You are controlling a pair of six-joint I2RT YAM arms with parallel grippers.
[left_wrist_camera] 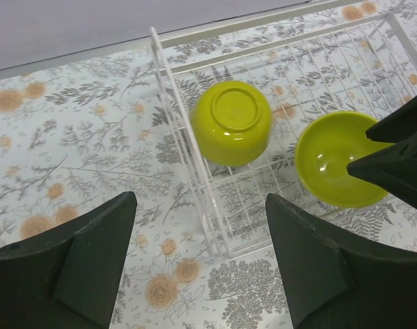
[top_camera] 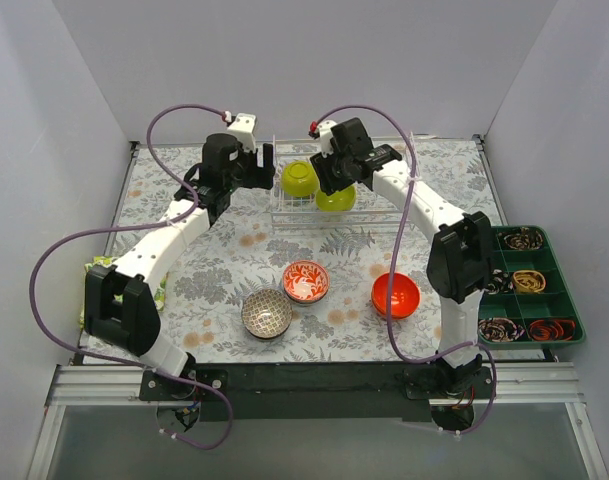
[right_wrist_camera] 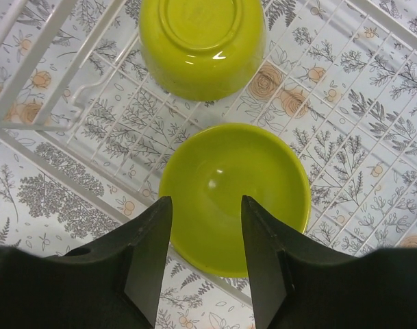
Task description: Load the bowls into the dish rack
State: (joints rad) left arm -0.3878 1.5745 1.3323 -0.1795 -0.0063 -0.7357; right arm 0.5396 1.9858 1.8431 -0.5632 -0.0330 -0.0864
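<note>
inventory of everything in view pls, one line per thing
lime-green bowls: 2, lime green, in the rack
dish rack: 1, white wire, far middle
red-and-white bowl: 1, patterned, table centre
brown-and-white bowl: 1, patterned, near-left of it
orange-red bowl: 1, plain, right of centre
tray: 1, dark green, right edge, coiled patterned items inside
floral cloth: 1, grey-orange print, covers the table
greenish item: 1, under the left arm, unclear
left gripper: open, at the rack's left end
right gripper: open, over the face-up lime bowl
</note>
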